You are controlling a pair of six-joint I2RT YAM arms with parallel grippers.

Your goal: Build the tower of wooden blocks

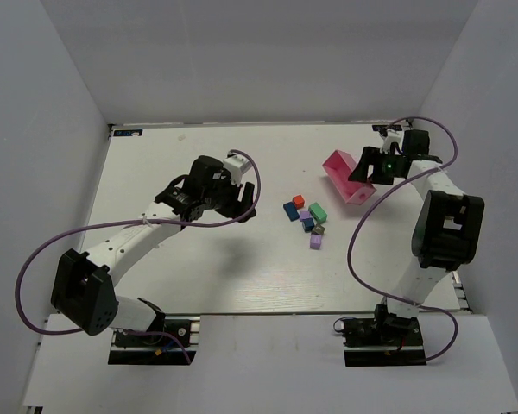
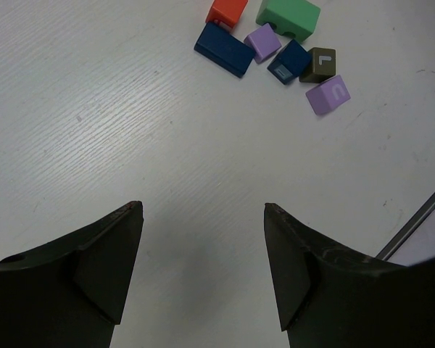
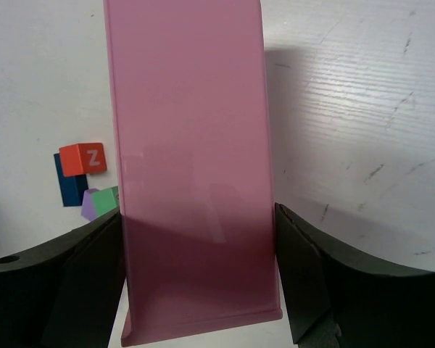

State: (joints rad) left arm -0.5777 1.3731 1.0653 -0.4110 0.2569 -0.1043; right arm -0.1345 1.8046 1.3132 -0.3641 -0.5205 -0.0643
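Wood blocks [image 1: 305,216] lay loose in a cluster mid-tabletop [image 1: 198,276], none stacked. Left pincer [image 2: 203,210] gaped empty, with the blocks ahead and to its right. Right pincer [image 3: 199,217] was clamped across the pink tray [image 3: 188,109] (thus occupied). Left arm judged freer to reach.

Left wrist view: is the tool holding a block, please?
No, the left tool stands open and empty, with the blocks lying loose beyond it.

pink tray [image 1: 347,178], red block [image 1: 299,201], green block [image 1: 318,212], white table [image 1: 207,272]
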